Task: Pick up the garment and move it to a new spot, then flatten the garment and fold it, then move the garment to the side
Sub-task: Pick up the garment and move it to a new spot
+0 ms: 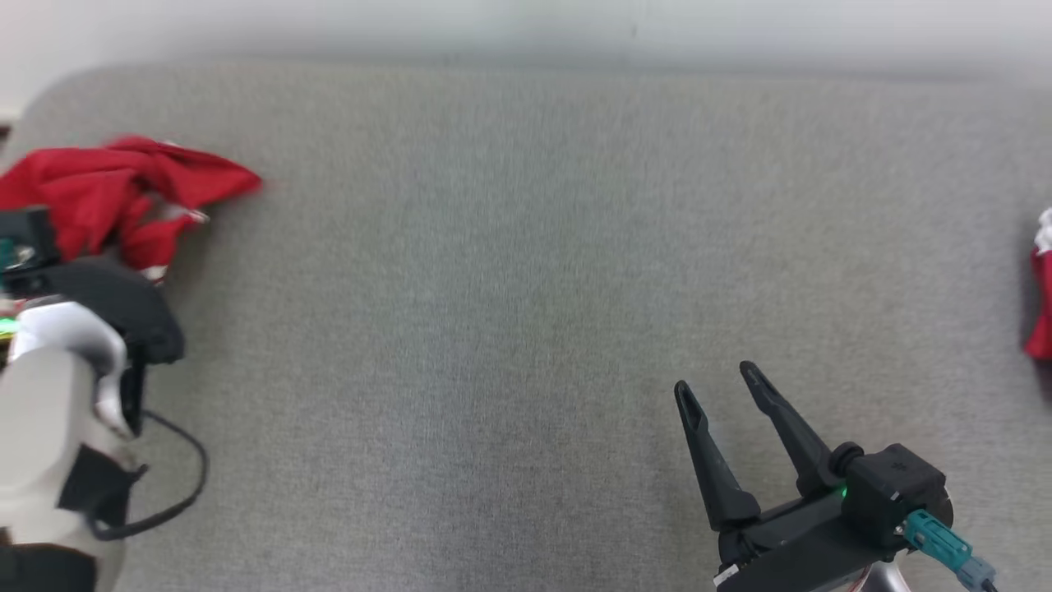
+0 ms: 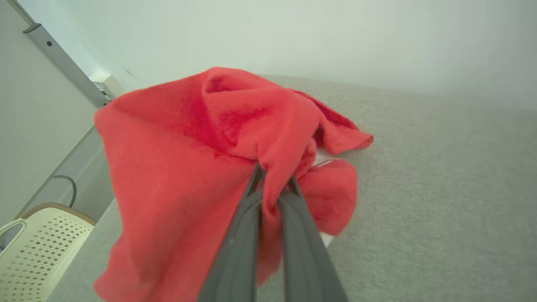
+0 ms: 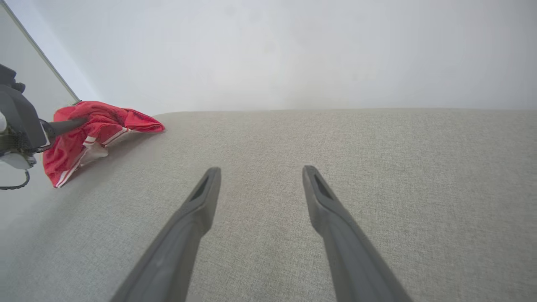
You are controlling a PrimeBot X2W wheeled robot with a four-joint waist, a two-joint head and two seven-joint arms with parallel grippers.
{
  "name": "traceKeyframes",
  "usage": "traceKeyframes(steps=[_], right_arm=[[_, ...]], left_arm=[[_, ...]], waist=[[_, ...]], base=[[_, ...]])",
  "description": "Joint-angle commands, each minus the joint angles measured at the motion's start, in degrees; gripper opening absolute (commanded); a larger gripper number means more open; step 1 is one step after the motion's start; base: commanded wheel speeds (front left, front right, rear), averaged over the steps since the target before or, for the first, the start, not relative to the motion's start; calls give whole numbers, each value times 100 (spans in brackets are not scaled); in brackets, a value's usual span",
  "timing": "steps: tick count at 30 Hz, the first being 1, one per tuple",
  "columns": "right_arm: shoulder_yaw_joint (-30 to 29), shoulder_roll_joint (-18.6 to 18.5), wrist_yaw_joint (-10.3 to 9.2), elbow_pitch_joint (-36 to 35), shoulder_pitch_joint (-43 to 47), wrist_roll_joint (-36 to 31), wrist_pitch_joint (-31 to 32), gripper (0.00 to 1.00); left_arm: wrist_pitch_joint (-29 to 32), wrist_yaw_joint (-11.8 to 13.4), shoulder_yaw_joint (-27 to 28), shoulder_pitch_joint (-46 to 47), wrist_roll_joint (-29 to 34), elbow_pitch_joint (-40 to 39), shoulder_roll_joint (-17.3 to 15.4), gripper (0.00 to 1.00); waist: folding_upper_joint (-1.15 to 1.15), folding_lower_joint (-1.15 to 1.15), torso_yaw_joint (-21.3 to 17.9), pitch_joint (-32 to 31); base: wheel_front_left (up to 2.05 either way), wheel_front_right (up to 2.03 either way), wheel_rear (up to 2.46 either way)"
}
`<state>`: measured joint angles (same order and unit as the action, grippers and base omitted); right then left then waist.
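The garment is a crumpled red piece of cloth with white trim, bunched at the far left of the grey surface. In the left wrist view my left gripper is shut on a fold of the garment, which drapes over and around both fingers. The right wrist view shows the same garment at its far left with a dark finger of the left arm pushed into it. My right gripper stands open over bare fabric at the lower right, and in its own view the right gripper holds nothing.
The grey padded surface stretches wide between the two arms. Another red and white cloth lies at the right edge. A cream perforated basket stands beyond the surface's left end, near a wall with a cable.
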<state>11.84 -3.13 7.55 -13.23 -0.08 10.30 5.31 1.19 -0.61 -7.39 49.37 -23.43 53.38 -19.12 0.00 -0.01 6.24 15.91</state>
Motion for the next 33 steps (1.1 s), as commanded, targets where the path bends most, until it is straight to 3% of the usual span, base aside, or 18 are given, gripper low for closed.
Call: traceKeyframes(steps=[1,8,21,25,33], right_arm=[[-2,11,-14,48,72,53,-44,100],[-271,37,-14,168,196,88,-159,100],[-504,36,-14,-3,209,58,-55,100],[-494,36,-14,9,235,116,-74,100],[-458,36,-14,90,261,210,-193,100]], left_arm=[[38,-57,-53,-14,56,-76,74,0],[312,-330,-442,76,82,-772,462,0],[707,-519,-933,-475,-206,-2570,1027,0],[805,-500,-1018,-663,-306,-2926,1135,0],[941,-179,-1214,-1480,-227,-3423,1195,0]], waist=[[0,1,-77,-666],[0,1,-295,-1307],[0,1,-1637,-1432],[0,1,-1917,-1397],[0,1,-2368,-1244]], base=[[0,0,0],[0,0,0],[0,0,0],[0,0,0],[0,0,0]])
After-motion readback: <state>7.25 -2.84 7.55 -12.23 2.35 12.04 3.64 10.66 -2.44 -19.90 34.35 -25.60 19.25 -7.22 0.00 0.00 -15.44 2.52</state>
